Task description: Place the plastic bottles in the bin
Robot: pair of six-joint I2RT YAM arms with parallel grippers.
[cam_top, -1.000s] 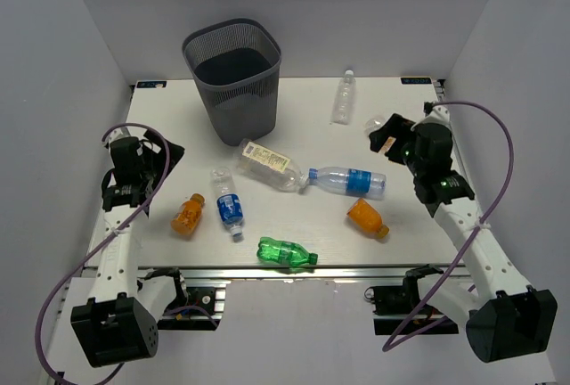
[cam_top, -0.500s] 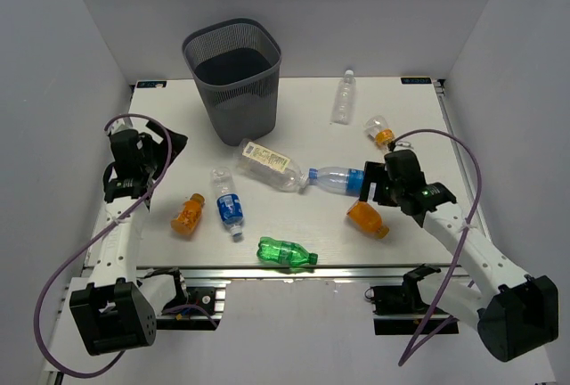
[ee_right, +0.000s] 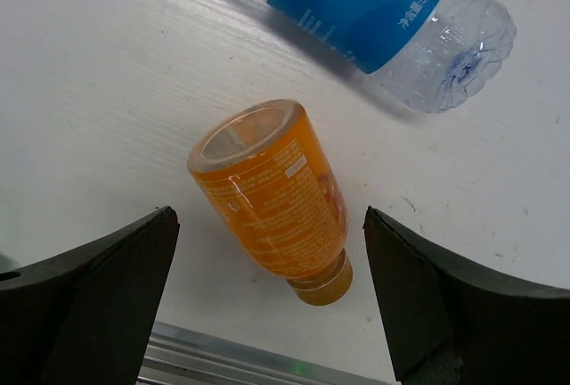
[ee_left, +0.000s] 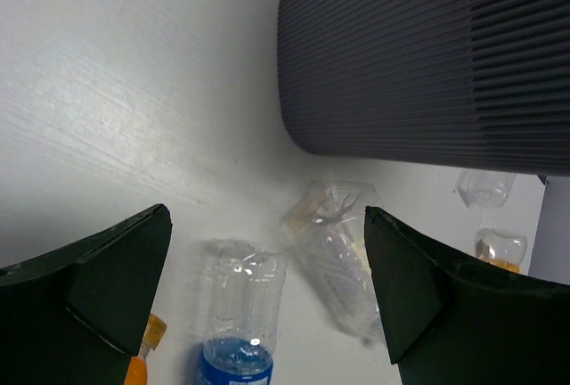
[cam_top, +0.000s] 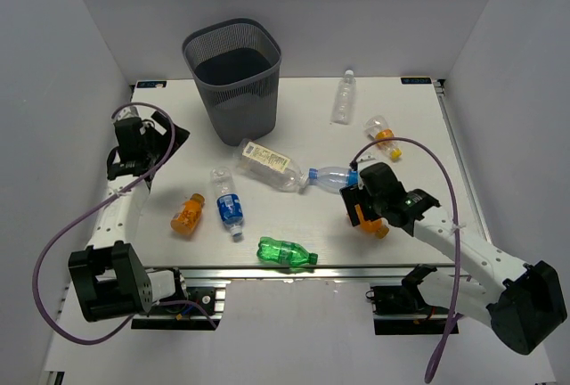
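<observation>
a: left side first?
b: left pincer (cam_top: pixel 166 135) spread wide, nothing in it, near the left edge of the desk (cam_top: pixel 427 162). its fingers (ee_left: pixel 107 278) frame bare desk and the base of the small blue-label bottle (cam_top: pixel 229 207).
a: bottles there?
b: left orange bottle (cam_top: pixel 187 214) lies just beside the small blue-label one. both on their sides, well apart from the pincer.
a: bin?
b: bin (cam_top: pixel 233 77) upright at the far left-centre. can't tell if anything is inside.
a: middle?
b: green bottle (cam_top: pixel 287 253) at the near edge. cream-label bottle (cam_top: pixel 270 165) lies just in front of the bin, its cap end meeting the long blue-label bottle (cam_top: pixel 331 177).
a: right arm?
b: right pincer (ee_right: pixel 267 216) wide open, not gripping. right orange bottle (ee_right: pixel 272 198) lies on the desk between the fingers, a gap on each side, cap toward the near edge.
a: far right?
b: clear bottle (cam_top: pixel 343 98) near the back edge. stubby clear bottle (cam_top: pixel 383 134) with an orange cap lies nearer, off to its right.
</observation>
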